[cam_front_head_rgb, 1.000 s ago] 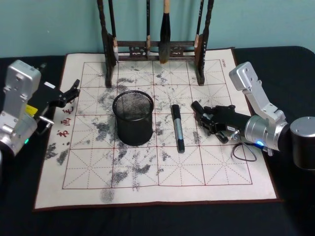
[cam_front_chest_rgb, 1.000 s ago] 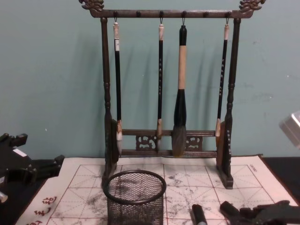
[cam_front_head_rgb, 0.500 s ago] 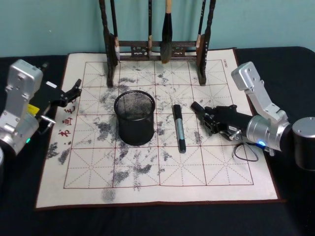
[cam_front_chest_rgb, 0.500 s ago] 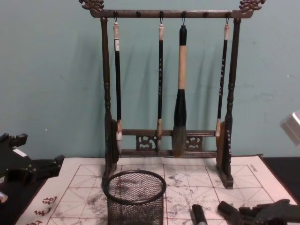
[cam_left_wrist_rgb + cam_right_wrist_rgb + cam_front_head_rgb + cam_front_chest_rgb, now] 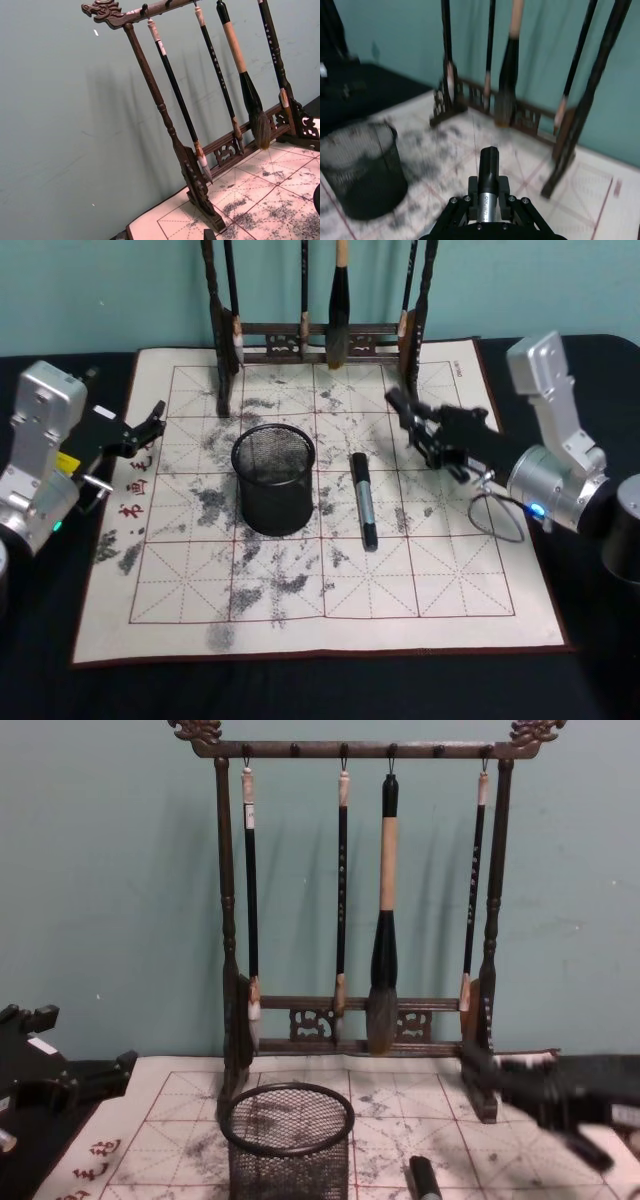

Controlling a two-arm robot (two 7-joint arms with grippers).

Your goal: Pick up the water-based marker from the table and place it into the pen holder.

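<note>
- Marker (image 5: 362,500): lies flat on the gridded paper mat (image 5: 300,610), just right of the pen holder (image 5: 273,478) and not touching it. No lettering can be read on its barrel.
- Its long axis runs from near to far. The black cap end points toward the brush rack (image 5: 320,340) and the other end toward the robot, leaning slightly right.
- The mat carries a column of red characters (image 5: 125,495) on its left margin, too small to read.
- Right gripper (image 5: 412,425): its fingers are closed on a second marker. It hangs above the mat beyond and to the right of the marker, near the rack's right foot.
- A second ago this gripper sat low, just right of the marker's middle. It has since risen and moved away toward the rack, while the marker and holder have not shifted.
- Left gripper (image 5: 150,420): parked at the mat's left edge, well apart from the marker.
</note>
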